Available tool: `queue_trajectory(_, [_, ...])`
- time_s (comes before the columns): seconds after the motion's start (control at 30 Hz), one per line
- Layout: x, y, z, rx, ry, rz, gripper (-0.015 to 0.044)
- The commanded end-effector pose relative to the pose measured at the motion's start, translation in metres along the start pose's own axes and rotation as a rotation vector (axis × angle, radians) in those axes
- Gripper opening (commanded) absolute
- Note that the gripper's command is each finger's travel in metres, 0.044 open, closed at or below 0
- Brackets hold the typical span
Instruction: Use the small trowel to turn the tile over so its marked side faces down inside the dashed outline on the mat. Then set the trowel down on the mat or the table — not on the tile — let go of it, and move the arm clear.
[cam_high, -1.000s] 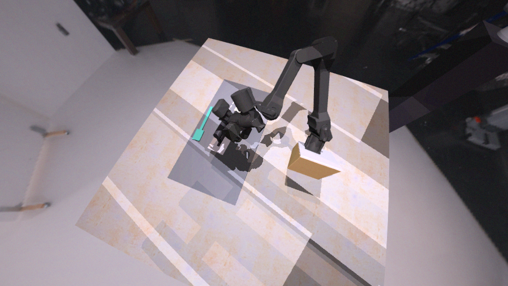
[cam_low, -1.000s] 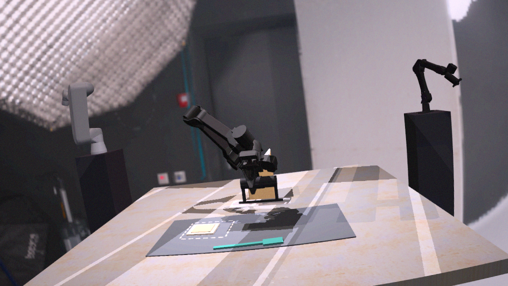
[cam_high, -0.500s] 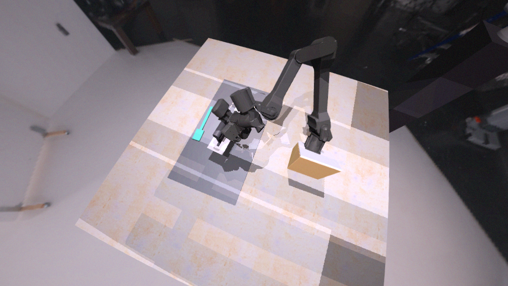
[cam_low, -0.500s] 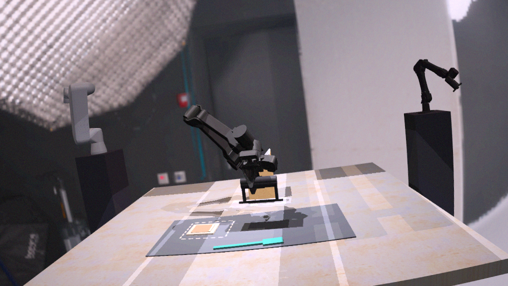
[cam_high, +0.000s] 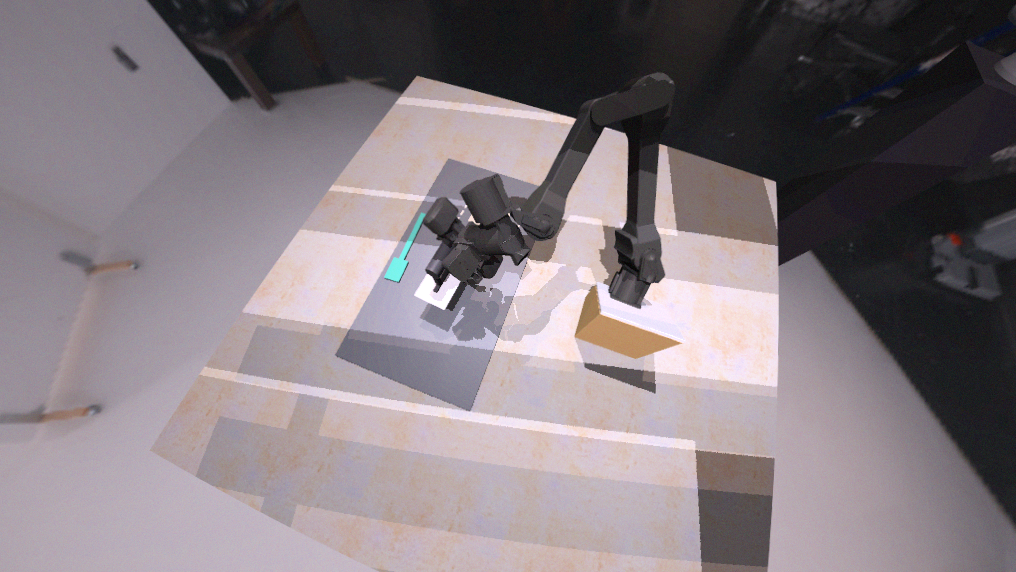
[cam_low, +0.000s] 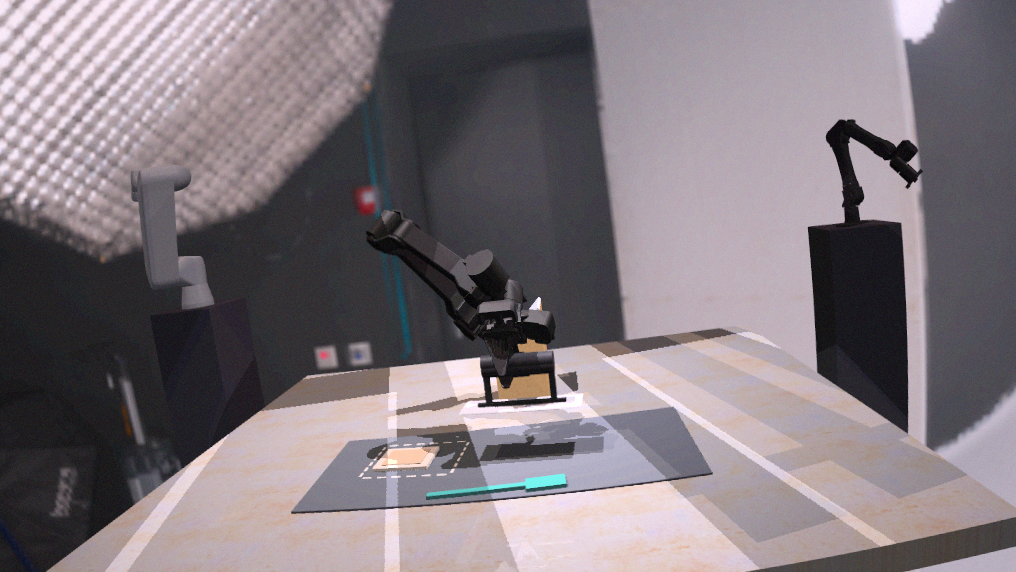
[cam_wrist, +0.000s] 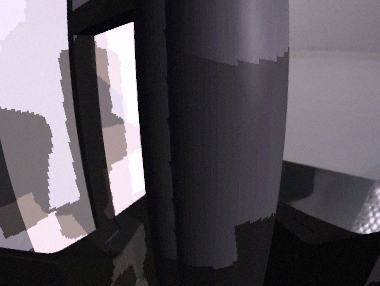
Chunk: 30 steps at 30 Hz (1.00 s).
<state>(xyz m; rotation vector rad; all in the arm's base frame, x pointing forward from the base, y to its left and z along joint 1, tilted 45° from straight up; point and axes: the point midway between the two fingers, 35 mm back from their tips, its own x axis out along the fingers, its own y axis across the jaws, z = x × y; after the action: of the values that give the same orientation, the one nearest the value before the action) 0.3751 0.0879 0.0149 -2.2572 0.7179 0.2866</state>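
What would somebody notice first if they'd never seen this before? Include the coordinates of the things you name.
Probably the big black arm (cam_high: 643, 163) (cam_low: 433, 259) reaching over the gray mat (cam_high: 419, 348) (cam_low: 639, 440). Next, the bright turquoise stick (cam_high: 396, 270) (cam_low: 546, 482) lying along one long edge of the mat. Then the pale tile (cam_low: 405, 457) lying flat inside the dashed outline (cam_low: 456, 461).

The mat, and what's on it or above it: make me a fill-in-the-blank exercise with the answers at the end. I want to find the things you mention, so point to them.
The tile (cam_low: 403, 456) lies flat within the dashed ____ on the mat (cam_high: 419, 369) (cam_low: 639, 440).
The gripper (cam_high: 437, 284) (cam_low: 504, 382) (cam_wrist: 199, 195) is shut on the ____ of the trowel (cam_high: 445, 298) (cam_low: 522, 409) (cam_wrist: 225, 140).
Seen from above, the trowel's blade is colored ____.
The teal tool (cam_high: 396, 270) (cam_low: 546, 482) lies on the ____.

Missing words: outline; handle; white; mat.
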Motion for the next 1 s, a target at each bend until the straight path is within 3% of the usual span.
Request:
queue_trajectory(0.0, [-0.001, -0.002, 0.002, 0.006, -0.004, -0.007, 0.0])
queue_trajectory(0.43, [0.001, 0.001, 0.004, -0.008, -0.009, 0.0, 0.0])
queue_trajectory(0.97, [0.013, 0.021, 0.09, -0.175, -0.209, -0.003, 0.0])
